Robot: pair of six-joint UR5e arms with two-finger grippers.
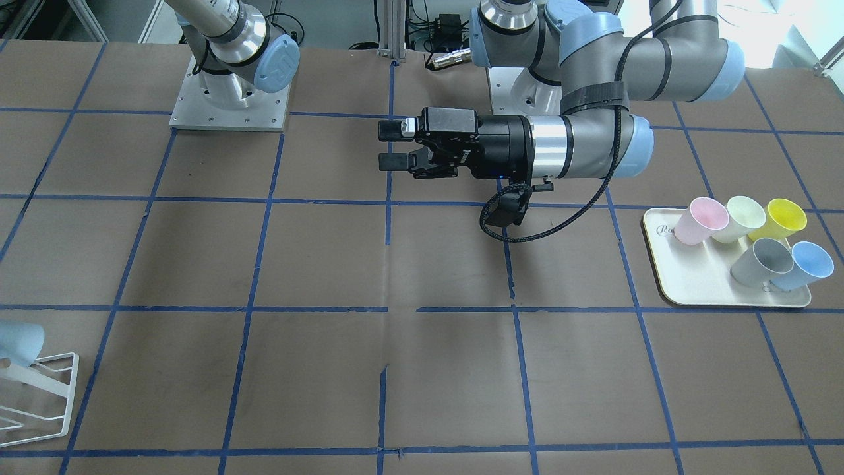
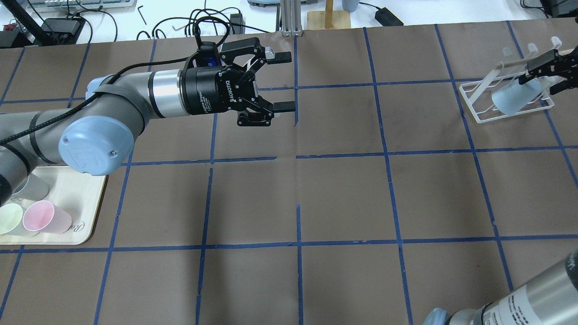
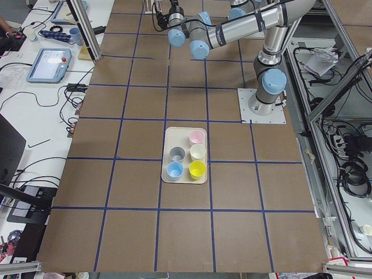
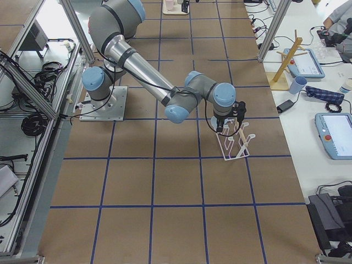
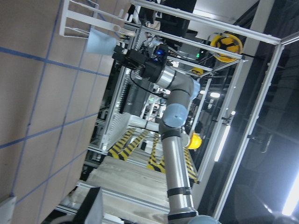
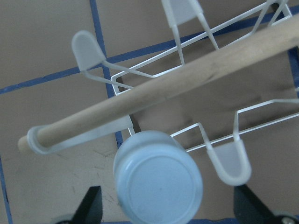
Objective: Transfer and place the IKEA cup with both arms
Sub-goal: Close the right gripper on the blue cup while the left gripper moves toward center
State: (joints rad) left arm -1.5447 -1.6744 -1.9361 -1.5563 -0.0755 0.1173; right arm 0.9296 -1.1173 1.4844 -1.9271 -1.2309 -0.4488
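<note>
Small light-blue plastic cup (image 6: 159,182) on white wire rack (image 6: 187,70). R gripper (image 6: 169,205) jaws wide beside it, L gripper (image 2: 285,81) wide, empty. Almost done.

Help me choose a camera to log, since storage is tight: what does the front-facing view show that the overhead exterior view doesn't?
Only front-facing: the yellow cup and a second light blue cup on the tray. Only overhead: the right end effector, open at the rack. Both: the open left end effector, the white rack holding the IKEA cup, and the pink cup.
</note>
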